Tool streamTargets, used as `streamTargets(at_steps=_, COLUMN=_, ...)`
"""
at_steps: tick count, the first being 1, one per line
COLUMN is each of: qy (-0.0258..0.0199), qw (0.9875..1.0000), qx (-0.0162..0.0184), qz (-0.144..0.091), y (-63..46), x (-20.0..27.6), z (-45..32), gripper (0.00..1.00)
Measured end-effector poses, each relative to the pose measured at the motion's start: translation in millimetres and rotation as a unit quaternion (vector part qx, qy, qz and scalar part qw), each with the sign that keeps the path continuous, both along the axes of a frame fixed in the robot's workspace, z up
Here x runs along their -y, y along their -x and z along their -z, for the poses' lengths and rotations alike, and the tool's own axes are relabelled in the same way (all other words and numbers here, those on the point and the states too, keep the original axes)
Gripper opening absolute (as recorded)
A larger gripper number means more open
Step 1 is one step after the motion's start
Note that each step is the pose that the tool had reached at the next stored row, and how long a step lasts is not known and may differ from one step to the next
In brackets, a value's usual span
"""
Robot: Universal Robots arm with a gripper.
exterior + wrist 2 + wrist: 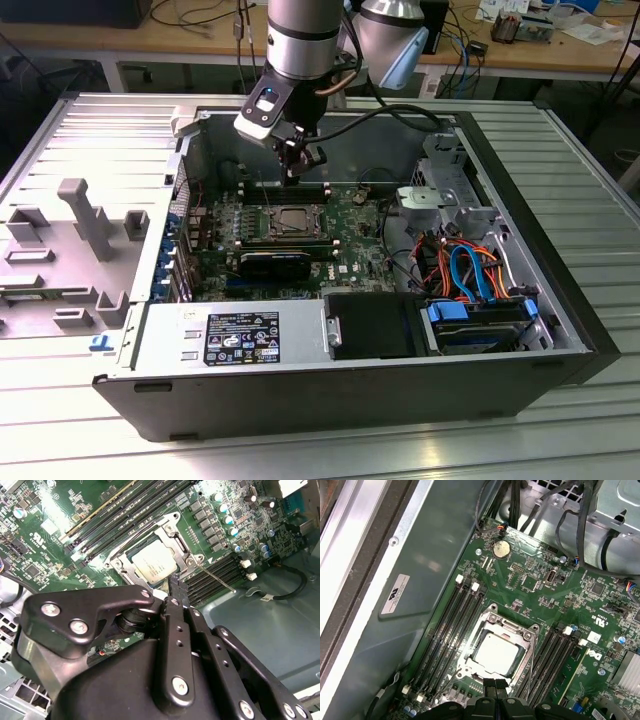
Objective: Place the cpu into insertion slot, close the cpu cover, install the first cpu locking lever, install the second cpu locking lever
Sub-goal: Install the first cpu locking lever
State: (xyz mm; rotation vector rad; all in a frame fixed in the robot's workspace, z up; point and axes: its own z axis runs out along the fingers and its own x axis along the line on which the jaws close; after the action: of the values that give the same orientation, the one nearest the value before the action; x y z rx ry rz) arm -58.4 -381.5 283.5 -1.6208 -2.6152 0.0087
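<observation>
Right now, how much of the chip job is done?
The cpu lies seated with the cpu cover down over it. The hand, shut and empty, hovers beside the cover. A thin lever sticks out sideways, so locking looks unfinished.

Open computer case (300, 400) on slatted table (585, 150); orange, blue cables (462, 272); coin battery (501, 549) on motherboard (520, 600)

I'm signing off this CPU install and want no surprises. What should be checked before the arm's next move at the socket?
1. cpu seated flat in insertion slot: ok.
2. cpu cover down around the chip: ok.
3. locking lever latched: not ok, it angles away from the socket.
4. cables clear of the socket: ok.
5. gripper jaws empty: ok, shut on nothing, above the socket's edge.
</observation>
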Motion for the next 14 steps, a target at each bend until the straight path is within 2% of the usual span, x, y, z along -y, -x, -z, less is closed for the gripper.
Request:
streamTargets(at_steps=10, qy=0.0000, qw=1.0000, qx=0.0000, qz=0.000, y=0.0, x=0.0, z=0.0, gripper=0.11)
streamTargets(at_steps=14, qy=-0.0001, qw=0.9999, qx=0.0000, qz=-0.015, y=0.0, x=0.0, z=0.0, gripper=0.11)
